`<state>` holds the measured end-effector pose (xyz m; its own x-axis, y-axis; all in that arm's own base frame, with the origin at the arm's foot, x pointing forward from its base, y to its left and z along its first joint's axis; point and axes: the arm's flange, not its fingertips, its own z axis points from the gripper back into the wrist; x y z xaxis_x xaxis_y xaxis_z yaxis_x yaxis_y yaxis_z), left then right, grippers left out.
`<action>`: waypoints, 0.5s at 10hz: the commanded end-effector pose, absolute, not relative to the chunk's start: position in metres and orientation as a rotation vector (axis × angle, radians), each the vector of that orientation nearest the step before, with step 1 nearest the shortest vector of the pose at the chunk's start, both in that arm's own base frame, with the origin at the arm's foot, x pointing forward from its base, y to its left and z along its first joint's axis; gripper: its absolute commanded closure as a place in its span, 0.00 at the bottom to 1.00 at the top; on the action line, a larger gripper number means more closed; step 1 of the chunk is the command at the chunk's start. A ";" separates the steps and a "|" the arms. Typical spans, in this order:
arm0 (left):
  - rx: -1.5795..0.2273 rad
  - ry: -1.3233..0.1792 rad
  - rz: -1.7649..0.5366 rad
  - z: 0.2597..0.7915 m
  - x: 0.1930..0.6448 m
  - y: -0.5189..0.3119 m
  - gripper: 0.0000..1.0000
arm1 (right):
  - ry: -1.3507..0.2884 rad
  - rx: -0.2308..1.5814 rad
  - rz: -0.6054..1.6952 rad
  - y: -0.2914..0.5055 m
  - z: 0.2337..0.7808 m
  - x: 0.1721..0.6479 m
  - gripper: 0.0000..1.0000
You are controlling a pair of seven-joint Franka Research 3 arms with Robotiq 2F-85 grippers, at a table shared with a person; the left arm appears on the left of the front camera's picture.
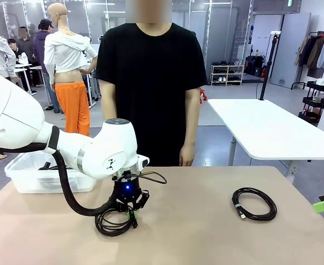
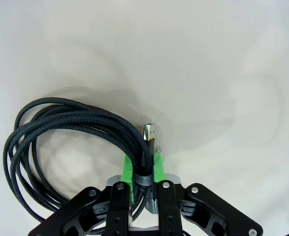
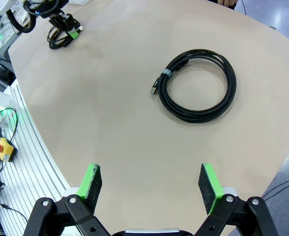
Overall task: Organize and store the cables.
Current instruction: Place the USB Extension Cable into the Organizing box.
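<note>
Jaws: left gripper [image 2: 143, 165] clamped on braided cable [image 2: 75, 118] near clear bin [image 1: 35, 180]; right gripper [image 3: 150, 181] gaped wide, second cable [image 3: 229, 86] lay well right of bin.

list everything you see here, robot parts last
braided cable: 1, black, table left, coiled, pinched in left hand
smooth cable: 1, black, table right, coiled, lying free
bin: 1, clear, table's far left corner
table: 1, tan, foreground
second table: 1, white, behind right
person: 1, black t-shirt, far side
left hand: 1, black with green pads, shut on braided cable
right hand: 1, black with green pads, open, near table's right edge
</note>
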<state>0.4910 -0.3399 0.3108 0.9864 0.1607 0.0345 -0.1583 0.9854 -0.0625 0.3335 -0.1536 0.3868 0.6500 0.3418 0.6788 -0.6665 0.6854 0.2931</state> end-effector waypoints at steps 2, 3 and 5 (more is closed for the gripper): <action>-0.024 -0.061 0.167 0.326 0.487 -0.344 1.00 | -0.643 0.558 0.598 -0.154 0.387 0.335 0.00; -0.006 -0.081 0.152 0.343 0.485 -0.343 1.00 | -0.643 0.558 0.598 -0.154 0.387 0.335 0.00; 0.040 -0.104 0.125 0.388 0.478 -0.337 0.96 | -0.643 0.558 0.598 -0.154 0.387 0.335 0.00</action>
